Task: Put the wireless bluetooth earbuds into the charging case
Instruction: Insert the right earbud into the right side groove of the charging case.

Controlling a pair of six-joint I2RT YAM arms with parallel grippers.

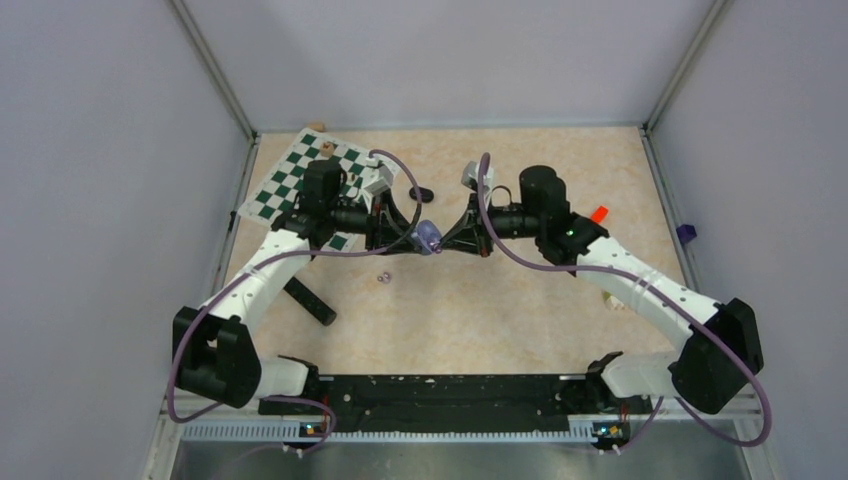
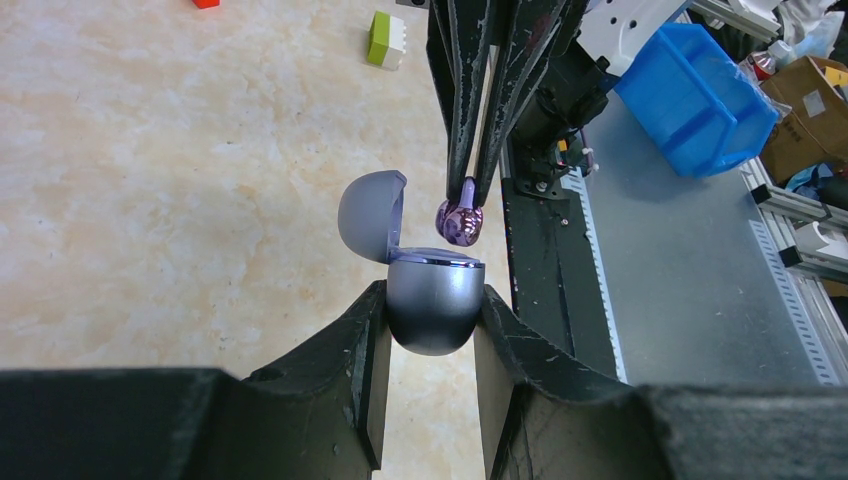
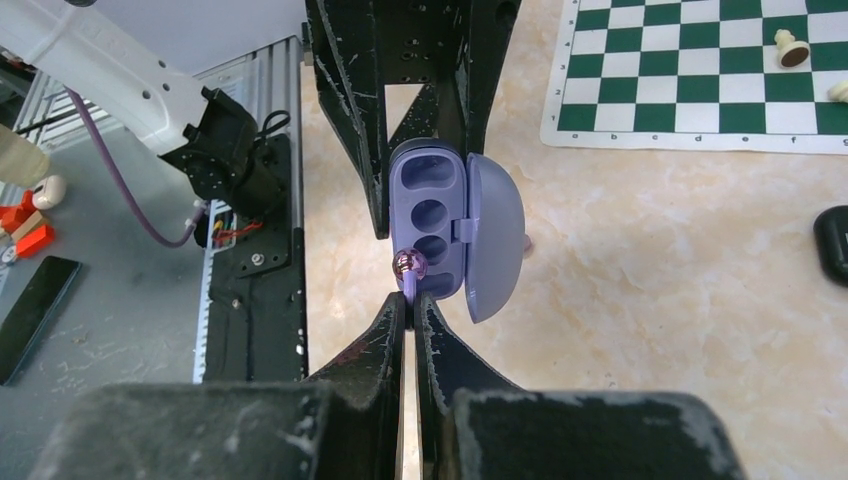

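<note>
Firstly, the right gripper (image 3: pixel 411 300) was noted with its fingers drawn almost together, pinched on the stem of a purple bud (image 3: pixel 409 264). The bud's head was held at the rim of the case (image 3: pixel 430 215), beside the nearest of the recesses in its face. Whether the bud touched the rim could not be told. None of the recesses in view was filled.

The left gripper (image 2: pixel 432 295) was recorded as clamped narrowly on the rounded body of the case, one finger on each side, with the case's mouth turned toward the right gripper. The lid (image 2: pixel 365 215) stood open on its hinge, on the side away from the bud. Both grippers were seen meeting tip to tip over the middle of the table (image 1: pixel 520 300), with the case between them.

A loose bud (image 1: pixel 381 277), also purple, was seen on the table just in front of the left gripper. A black case (image 3: pixel 833 245) lay further back. A chessboard (image 1: pixel 300 180) was noted at the far left, carrying a few pieces (image 3: pixel 790 48). A red block (image 1: pixel 599 213) lay by the right arm, and a black bar (image 1: pixel 310 300) by the left.
</note>
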